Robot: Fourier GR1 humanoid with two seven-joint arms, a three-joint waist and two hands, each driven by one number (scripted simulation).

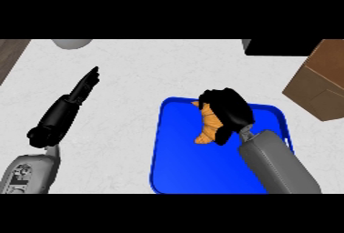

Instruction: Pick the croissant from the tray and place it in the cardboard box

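The right hand [228, 109] curls over the croissant [207, 131], hiding its right side, the right forearm [279, 166] covers the blue tray's [178, 157] near corner, and the view's right edge cuts off the cardboard box [319, 84].

Orange croissant [207, 127], bright blue tray [188, 159], brown cardboard box [321, 82], black hands, white speckled counter [134, 82].

Grey round thing [72, 43] and black block [279, 47], far edge of white counter [148, 68].
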